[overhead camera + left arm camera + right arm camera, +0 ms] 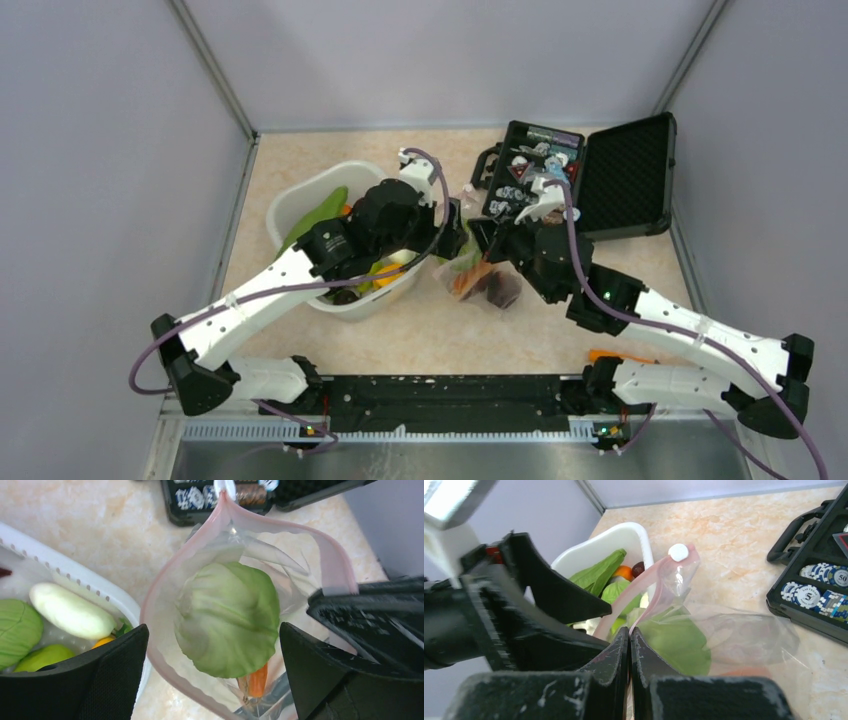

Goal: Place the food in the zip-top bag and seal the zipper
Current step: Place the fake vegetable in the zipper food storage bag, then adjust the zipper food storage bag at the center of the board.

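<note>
The zip-top bag (485,283) stands with its mouth held open; the pink zipper (334,562) forms a loop. A green cabbage (230,620) sits inside just below the mouth, with an orange carrot (257,680) under it. My left gripper (212,675) is open and empty, its fingers either side of the bag mouth, touching nothing. My right gripper (630,632) is shut on the zipper (624,602) edge of the bag (734,635). In the top view both grippers, left (452,232) and right (487,237), meet over the bag; a dark purple piece (503,288) shows through it.
The white tub (290,200) left of the bag holds a white radish (70,611), green cabbage (17,630) and leafy pieces (599,572). An open black case (620,175) with chips stands at the back right. A white tab (678,551) sits at the zipper's end.
</note>
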Motion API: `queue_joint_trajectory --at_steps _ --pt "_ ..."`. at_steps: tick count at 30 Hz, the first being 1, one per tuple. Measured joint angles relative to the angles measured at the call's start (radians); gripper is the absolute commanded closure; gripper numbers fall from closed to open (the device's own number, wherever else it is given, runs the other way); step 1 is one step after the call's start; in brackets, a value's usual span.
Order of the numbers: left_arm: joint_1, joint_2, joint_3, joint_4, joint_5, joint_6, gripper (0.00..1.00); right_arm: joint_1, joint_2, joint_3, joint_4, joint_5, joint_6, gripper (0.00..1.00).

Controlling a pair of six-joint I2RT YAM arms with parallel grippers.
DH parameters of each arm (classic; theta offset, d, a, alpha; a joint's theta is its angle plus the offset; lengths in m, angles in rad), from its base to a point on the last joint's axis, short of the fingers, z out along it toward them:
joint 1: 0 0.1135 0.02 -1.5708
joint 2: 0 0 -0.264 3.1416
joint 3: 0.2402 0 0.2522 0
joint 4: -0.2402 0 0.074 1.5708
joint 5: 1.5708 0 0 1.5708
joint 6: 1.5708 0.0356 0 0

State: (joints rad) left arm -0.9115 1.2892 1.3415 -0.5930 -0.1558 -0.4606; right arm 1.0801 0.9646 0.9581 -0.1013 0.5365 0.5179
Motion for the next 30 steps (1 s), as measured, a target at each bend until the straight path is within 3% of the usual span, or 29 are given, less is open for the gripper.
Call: queue_joint_trajectory --at_steps 7,11,19,25,28,30 --pt "0.0 -0.172 -0.05 0.139 0.016 0.023 0.01 -0.031 -0.049 -0.001 -0.038 -0.002 0.013 1.0" --pt "0.001 -0.238 -0.06 0.148 -0.054 0.025 0.02 -0.053 -0.074 -0.003 -0.055 -0.009 0.027 1.0" --pt "0.012 -0.144 -0.129 0.101 -0.043 -0.027 0.37 -0.056 -0.09 -0.023 -0.058 -0.038 0.043 1.0" --pt "0.036 -0.12 -0.163 0.09 -0.014 -0.063 0.44 -0.056 -0.09 -0.029 -0.06 -0.071 0.044 1.0" --pt "0.052 -0.12 -0.172 0.093 -0.002 -0.077 0.58 -0.056 -0.09 -0.029 -0.06 -0.077 0.044 1.0" --pt "0.06 -0.12 -0.183 0.094 0.011 -0.088 0.6 -0.056 -0.089 -0.029 -0.06 -0.079 0.044 1.0"
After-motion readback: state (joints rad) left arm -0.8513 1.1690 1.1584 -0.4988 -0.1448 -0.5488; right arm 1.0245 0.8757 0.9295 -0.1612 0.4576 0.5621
